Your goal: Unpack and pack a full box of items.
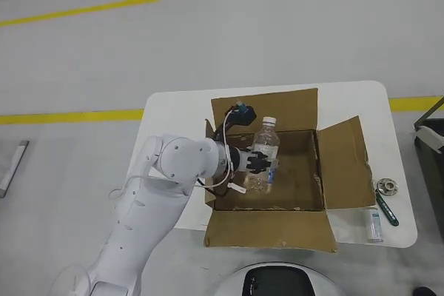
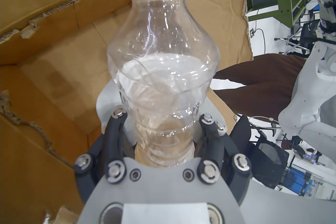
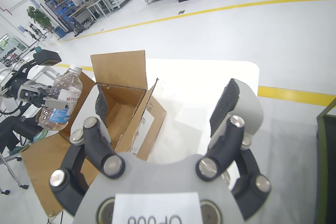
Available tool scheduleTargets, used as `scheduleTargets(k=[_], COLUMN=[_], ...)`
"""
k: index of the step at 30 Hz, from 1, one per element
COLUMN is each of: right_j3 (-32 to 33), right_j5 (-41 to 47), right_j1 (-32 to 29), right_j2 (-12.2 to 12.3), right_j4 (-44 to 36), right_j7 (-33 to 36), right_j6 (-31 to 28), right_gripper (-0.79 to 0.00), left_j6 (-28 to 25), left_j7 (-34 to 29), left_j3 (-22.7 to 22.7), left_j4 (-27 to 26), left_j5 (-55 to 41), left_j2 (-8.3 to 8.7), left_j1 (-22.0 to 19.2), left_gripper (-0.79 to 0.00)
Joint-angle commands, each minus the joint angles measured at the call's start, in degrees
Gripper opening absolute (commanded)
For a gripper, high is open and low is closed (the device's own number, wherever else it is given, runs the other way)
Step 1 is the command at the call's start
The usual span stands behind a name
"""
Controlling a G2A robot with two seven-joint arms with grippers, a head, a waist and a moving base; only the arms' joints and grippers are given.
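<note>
I note left gripper (image 1: 262, 163) clamping clear white-capped plastic bottle (image 1: 266, 140) upright, cap up, above open brown cardboard box (image 1: 344, 164).

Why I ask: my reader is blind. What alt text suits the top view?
The left gripper holds a clear plastic bottle with a white cap above an open cardboard box on a white table. Beside the box on the table lie a round metal part, a green-handled tool and a small white container.

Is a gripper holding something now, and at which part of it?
The left gripper holds the clear bottle around the middle of its body, over the open cardboard box. The right gripper is open and holds nothing.
</note>
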Motion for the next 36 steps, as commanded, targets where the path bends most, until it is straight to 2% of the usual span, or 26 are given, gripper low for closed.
scheduleTargets(k=[1,6,13,25,28,33,36], right_j3=[-0.28,-0.98,-1.33,-1.19,-1.37,-1.77,-1.93], right_j5=[-0.21,-1.33,-9.76,-10.38,-10.39,-10.54,-10.76], right_j1=[0.23,0.64,-0.2,-1.02,-0.73,-0.26,-0.08], right_j2=[0.04,0.15,0.12,-0.07,-0.04,0.0,0.02], right_j4=[-0.06,-0.12,-0.43,1.97,2.18,2.4,2.54], right_j7=[-0.04,-0.25,-4.08,-7.15,-7.14,-7.26,-7.3], right_j6=[-0.04,-0.27,-1.0,-3.13,-3.39,-3.59,-3.68], right_gripper=[0.0,0.0,0.0,0.0,0.0,0.0,0.0], left_j6=[3.84,11.26,13.63,13.63,13.39,14.82,15.4], left_j7=[0.42,-1.28,0.78,0.78,2.84,1.98,2.55], left_j3=[2.27,9.66,16.4,16.4,15.68,17.07,19.42], left_j4=[1.49,7.21,18.3,18.3,18.11,17.19,17.95], left_j5=[0.25,5.51,5.02,5.02,4.09,6.24,8.87], left_j2=[-0.59,-2.24,-4.26,-4.26,-4.15,-4.21,-4.46], left_j1=[-1.42,-6.3,-10.0,-10.0,-7.96,-6.85,-6.83], left_gripper=[-0.785,-0.785,-0.785,-0.785,-0.785,-0.785,-0.785])
